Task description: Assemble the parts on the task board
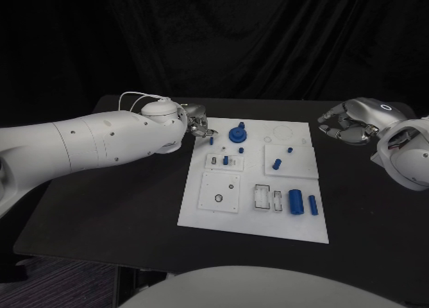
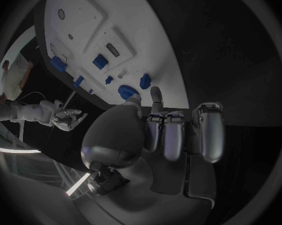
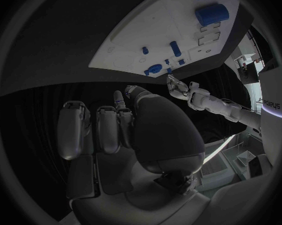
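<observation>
One white task board (image 1: 207, 215) lies on one black table (image 1: 113, 212). Eight blue parts can be counted on the board: one round knob-like piece (image 1: 238, 134) near the far edge, two small pegs (image 1: 290, 151), one short cylinder (image 1: 277, 164), one small piece (image 1: 227, 159) in a white block, one small piece (image 1: 213, 136) at the far left corner, one wide block (image 1: 297, 200) and one slim bar (image 1: 313, 205). Two robot hands are present: one left hand (image 1: 197, 125) and one right hand (image 1: 348, 124).

Matt white task board (image 1: 203, 212), smooth blue plastic parts (image 1: 312, 205), matt black table (image 1: 113, 212)
</observation>
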